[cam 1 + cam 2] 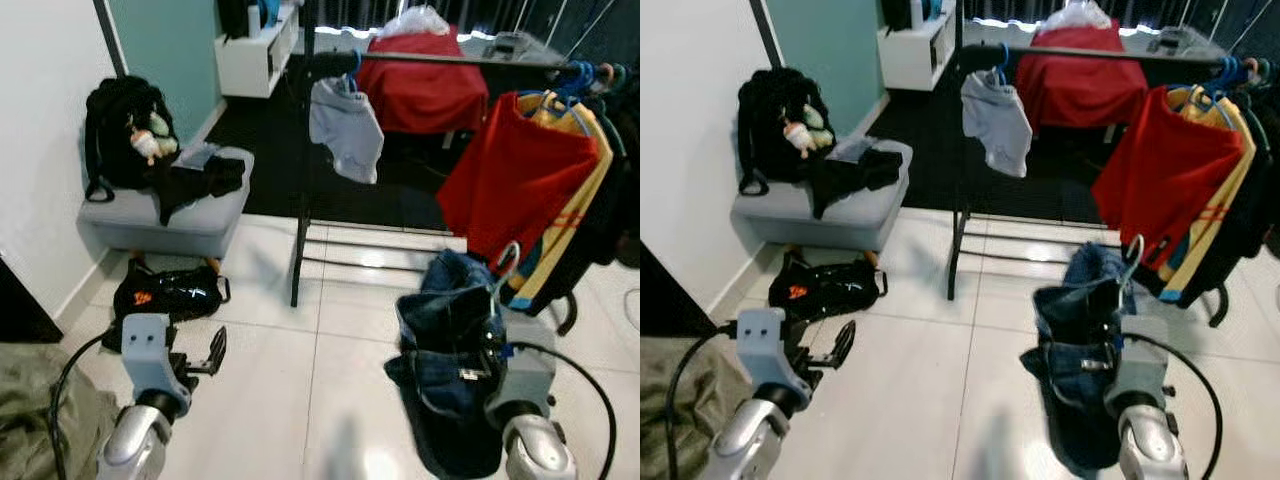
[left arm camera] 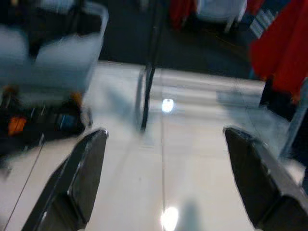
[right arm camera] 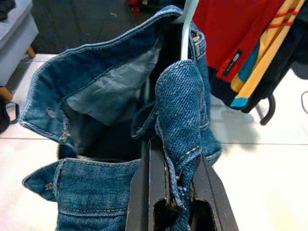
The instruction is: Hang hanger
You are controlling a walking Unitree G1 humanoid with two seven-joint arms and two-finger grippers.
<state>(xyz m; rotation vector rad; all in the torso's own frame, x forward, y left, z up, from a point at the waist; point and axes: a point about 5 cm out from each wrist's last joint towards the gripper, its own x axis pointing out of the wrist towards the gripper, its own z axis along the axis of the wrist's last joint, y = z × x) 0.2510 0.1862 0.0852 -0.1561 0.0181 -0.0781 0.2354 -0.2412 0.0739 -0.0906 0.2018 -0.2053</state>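
Two grippers noted: our right gripper (image 3: 179, 202) pinches denim jeans (image 1: 450, 340) on a pale hanger (image 3: 187, 26), held low before the clothes rack (image 1: 440, 60); our left gripper (image 2: 163, 178) stands spread above floor tiles (image 1: 290, 380).

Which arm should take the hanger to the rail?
Right. The right gripper is shut on the jeans on the hanger, beside the rail. The left gripper is open, holding nothing.

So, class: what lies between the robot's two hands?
Bare white tiled floor, seen in the eye views. The open left hand holds nothing; the right hand grips the jeans on their hanger.
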